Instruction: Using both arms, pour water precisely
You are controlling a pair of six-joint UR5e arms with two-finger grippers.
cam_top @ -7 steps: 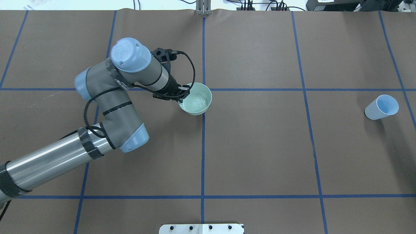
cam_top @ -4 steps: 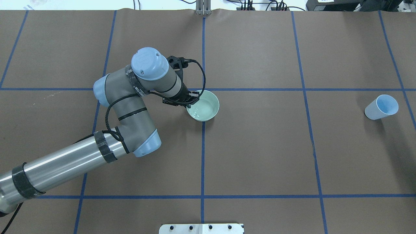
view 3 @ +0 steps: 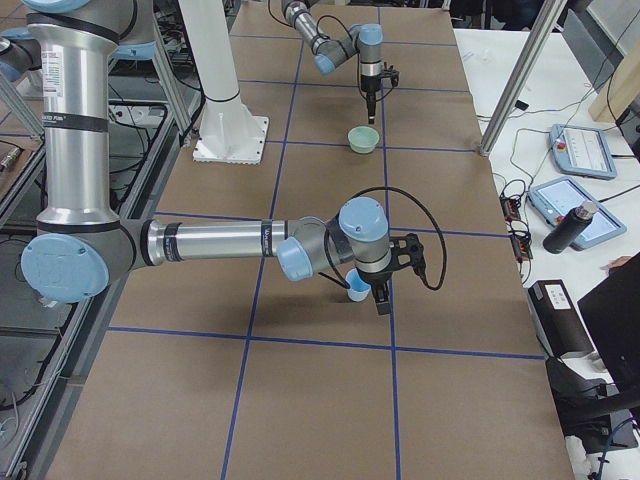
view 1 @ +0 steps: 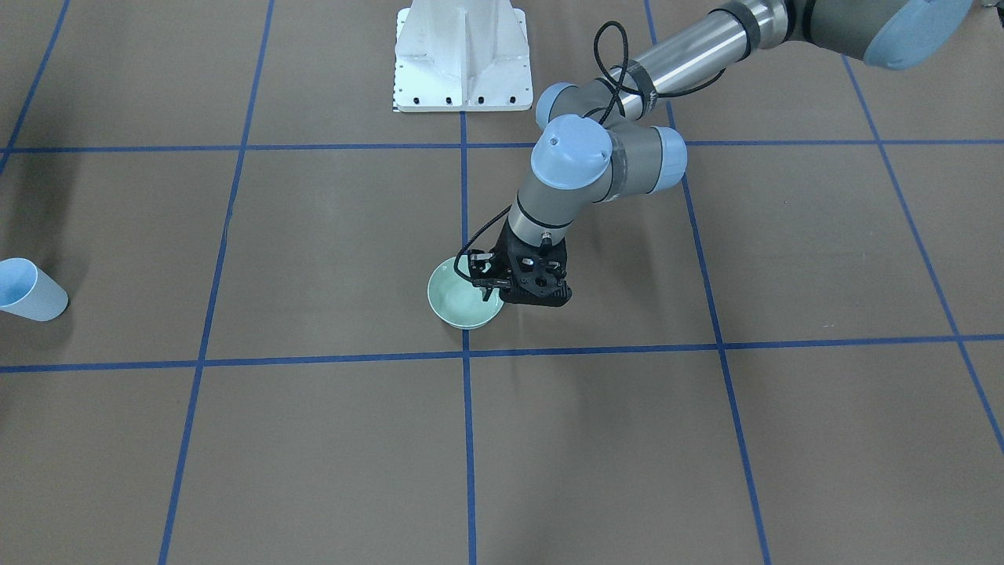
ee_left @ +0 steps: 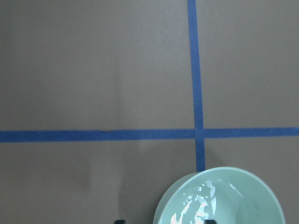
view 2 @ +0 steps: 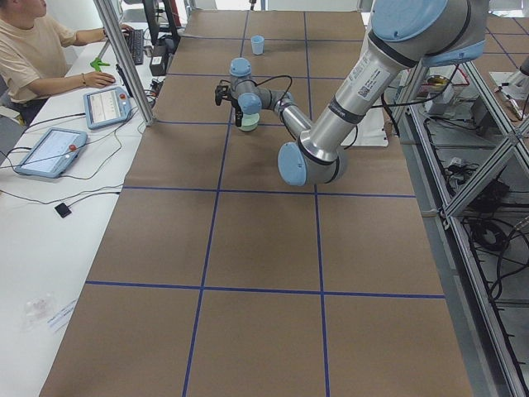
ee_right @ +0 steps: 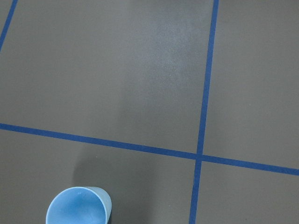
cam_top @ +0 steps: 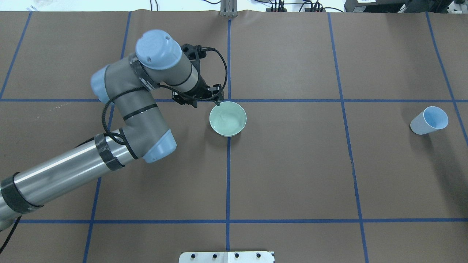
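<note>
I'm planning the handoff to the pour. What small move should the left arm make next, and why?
Probably lift the left gripper straight up. Its jaws stand apart astride the rim of the green bowl, which sits on the table holding water; going sideways first could nudge it and spill.

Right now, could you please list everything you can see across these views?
bowl: one, pale green, holding water, table centre by a tape crossing
cup: one, light blue, standing toward the robot's right
table: one, brown cover, blue tape grid
pedestal: one, white, robot's base
tablets: two, grey-blue, side desk
bottle: one, black, side desk
person: one, seated at side desk
left arm: grey, light-blue caps; left gripper black, open, over the bowl's edge
right arm: same colours; right gripper black, by the cup, state unclear
</note>
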